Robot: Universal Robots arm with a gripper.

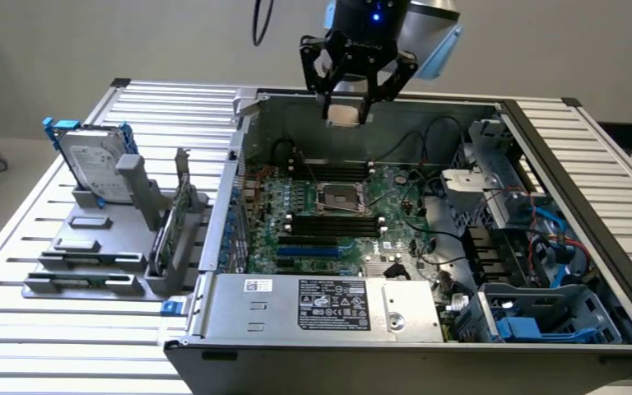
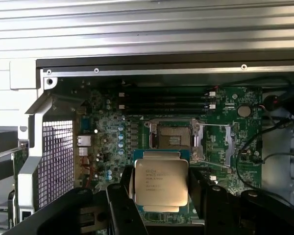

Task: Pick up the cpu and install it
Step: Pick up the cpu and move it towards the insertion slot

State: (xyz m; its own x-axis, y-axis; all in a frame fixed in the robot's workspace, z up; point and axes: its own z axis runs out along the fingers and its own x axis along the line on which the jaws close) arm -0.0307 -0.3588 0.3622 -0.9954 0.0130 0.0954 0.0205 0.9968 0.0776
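Note:
The cpu (image 1: 346,114) (image 2: 160,181), a small flat square chip with a silvery top, hangs between my black fingers (image 1: 322,100). My gripper (image 1: 346,113) (image 2: 160,188) is shut on it, high above the far side of the open computer case (image 1: 327,307). In the wrist view the chip's printed top faces the camera, with the dark fingers (image 2: 123,196) on either side of it. The metal-framed socket (image 1: 338,196) (image 2: 172,134) on the green board (image 1: 294,202) lies below, open, with nothing in it.
A silver hard drive (image 1: 95,164) with blue brackets stands in a grey rack (image 1: 85,267) at the exterior view's left. Black cables (image 1: 426,144), memory slots (image 1: 332,224), a drive cage (image 1: 513,177) and the power supply (image 1: 332,304) crowd the case interior.

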